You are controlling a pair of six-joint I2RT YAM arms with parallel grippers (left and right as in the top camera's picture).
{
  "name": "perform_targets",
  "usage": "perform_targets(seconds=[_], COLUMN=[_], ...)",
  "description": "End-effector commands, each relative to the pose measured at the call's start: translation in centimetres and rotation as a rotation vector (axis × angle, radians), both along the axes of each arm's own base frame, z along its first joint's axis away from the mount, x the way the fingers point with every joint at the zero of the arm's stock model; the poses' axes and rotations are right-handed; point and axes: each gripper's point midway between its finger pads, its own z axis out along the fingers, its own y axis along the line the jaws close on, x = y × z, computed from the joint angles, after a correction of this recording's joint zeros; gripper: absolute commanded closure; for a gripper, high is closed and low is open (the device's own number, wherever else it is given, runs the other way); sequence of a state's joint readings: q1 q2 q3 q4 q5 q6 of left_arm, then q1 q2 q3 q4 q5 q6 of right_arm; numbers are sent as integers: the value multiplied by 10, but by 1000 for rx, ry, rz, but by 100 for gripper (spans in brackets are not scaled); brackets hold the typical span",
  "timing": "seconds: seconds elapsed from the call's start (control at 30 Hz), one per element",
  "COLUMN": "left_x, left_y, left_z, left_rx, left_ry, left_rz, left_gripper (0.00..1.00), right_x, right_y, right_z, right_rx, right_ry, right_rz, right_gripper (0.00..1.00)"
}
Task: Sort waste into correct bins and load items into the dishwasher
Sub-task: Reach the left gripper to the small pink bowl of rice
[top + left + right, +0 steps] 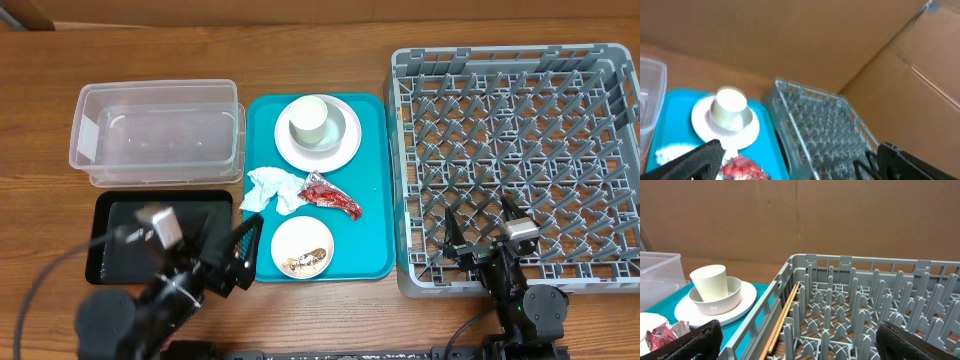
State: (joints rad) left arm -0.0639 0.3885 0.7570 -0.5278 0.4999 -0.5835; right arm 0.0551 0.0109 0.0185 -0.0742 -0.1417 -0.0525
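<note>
Looks like the start — nothing lifted yet. On the blue tray: a cup in a bowl on a plate, a white tissue, a red wrapper, a small plate with crumbs. Beside the tray's near corner, the left hand, spread wide and empty. Over the near edge of the gray rack, the right hand, spread and empty too. Next, maybe — reach for the tissue or wrapper, pinch softly, carry to the clear box or the black bin.
</note>
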Motion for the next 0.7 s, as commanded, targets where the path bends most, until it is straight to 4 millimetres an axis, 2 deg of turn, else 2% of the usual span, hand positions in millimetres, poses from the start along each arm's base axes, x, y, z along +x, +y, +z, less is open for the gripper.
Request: perform_targets(seconds=[0.0,0.17,0.3,0.5,0.53,0.6,0.63,0.67], left_x=[3,11,18,37,40,44,46,47], left_y=[-17,-25,-41,-50,-52,-58,-61,-64], left_z=[24,23,5,-37,-42,-54,-60,-66], left_rx=[52,102,67,28,20,22,31,50], left_ry=[63,316,481,715,742,793,814,835], left_rz=[-132,-195,-290,-337,-351,-368,-376,-378], left_gripper=[0,0,0,2,15,65,85,96], right_x=[0,0,0,0,0,0,0,0], right_y=[1,1,1,1,1,1,1,1], right_z=[-2,-2,-2,-2,-2,-2,-2,-2], right_rx=[4,4,4,4,4,4,4,4], right_ry=[-1,-1,-1,-1,-1,-1,-1,-1], right_rz=[4,4,4,4,4,4,4,4], right_gripper=[0,0,0,0,0,0,0,0])
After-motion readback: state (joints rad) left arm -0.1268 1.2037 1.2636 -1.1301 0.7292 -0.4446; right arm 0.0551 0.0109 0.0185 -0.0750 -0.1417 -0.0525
